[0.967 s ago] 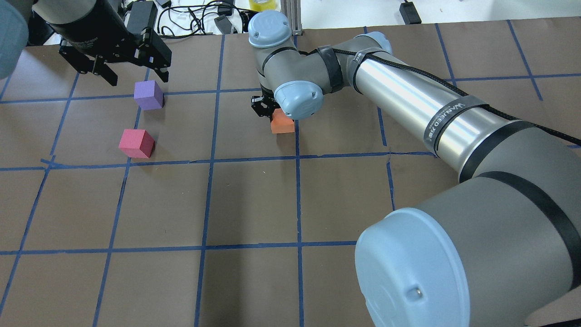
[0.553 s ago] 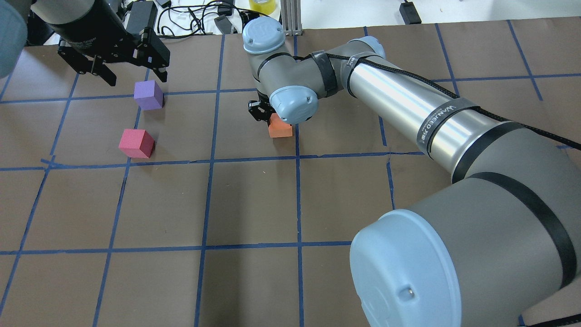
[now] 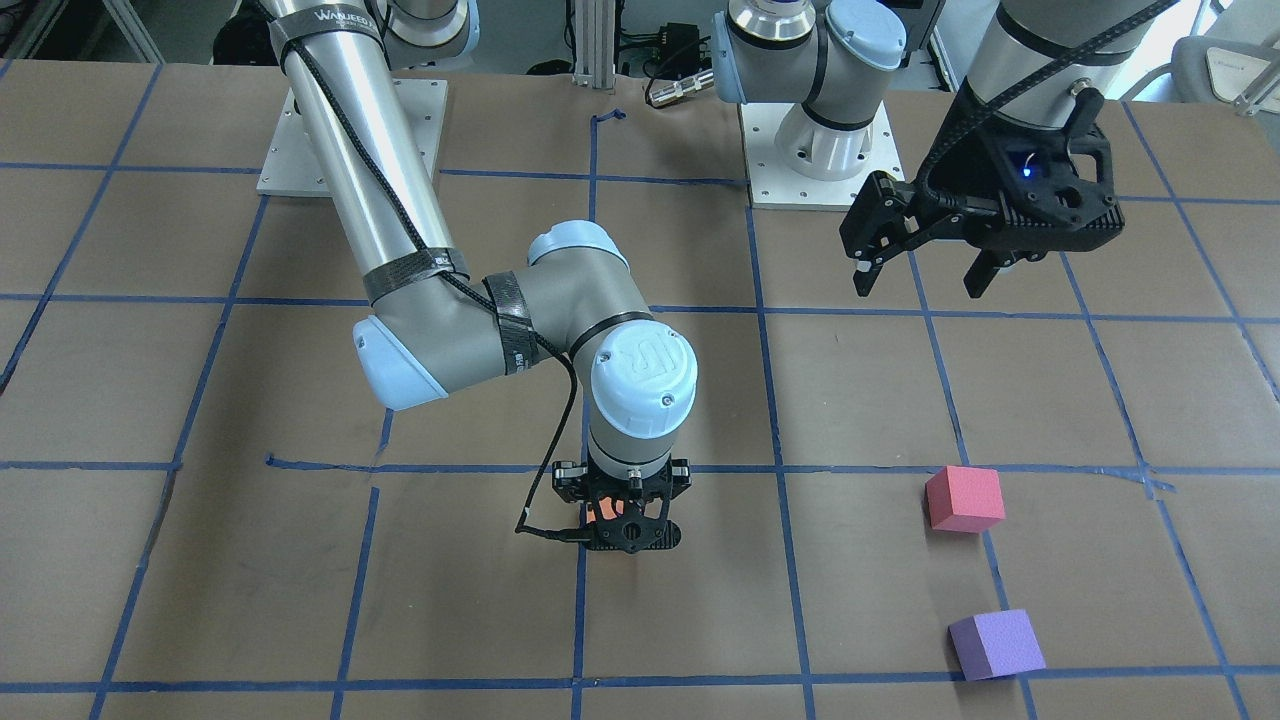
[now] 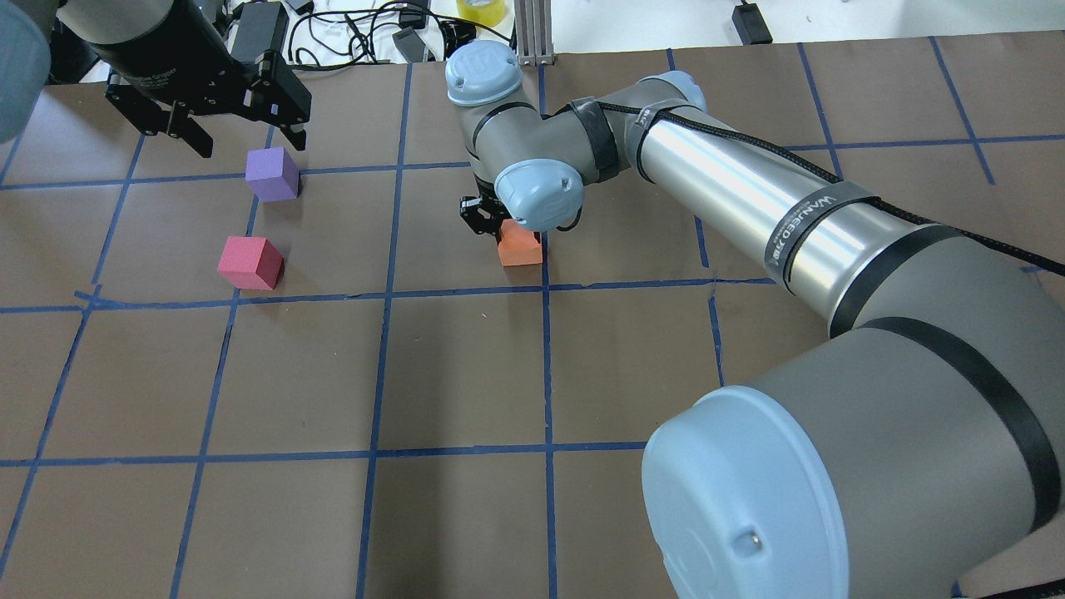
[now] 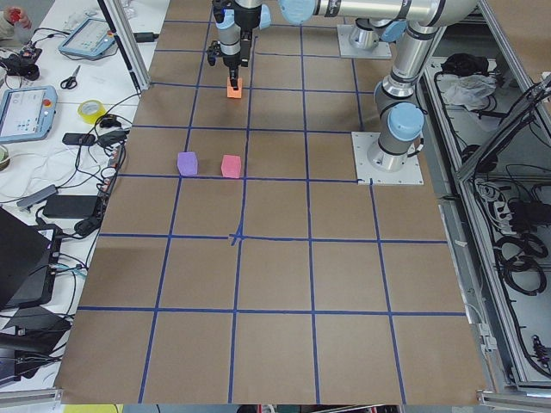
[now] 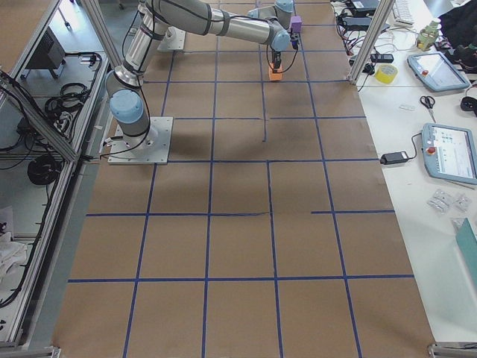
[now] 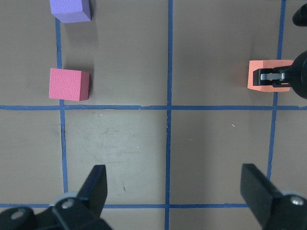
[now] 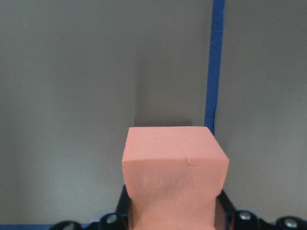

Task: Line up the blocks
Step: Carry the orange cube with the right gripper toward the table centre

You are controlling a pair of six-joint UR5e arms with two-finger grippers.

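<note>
Right pincer (image 3: 620, 512) squeezes the matte orange foam cube (image 8: 175, 158).

I am working over a table (image 4: 466, 374) covered in brown paper, with blue tape lines (image 4: 384, 293) crossing it in a grid. Beside it a white bench (image 5: 39, 73) is carrying tablets (image 5: 26, 112), a yellow tape roll (image 5: 90, 110), scissors (image 5: 71, 79) and tangled cables (image 5: 108, 163).

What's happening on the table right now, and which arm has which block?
The right gripper is shut on the orange block, low over the table beside a blue tape line. I cannot tell whether the block is lifted or resting. The left gripper hangs open above the table, holding nothing. The pinkish-red block and the purple block sit near each other on the robot's left side. The orange one is well apart from them, so there is no line yet.
</note>
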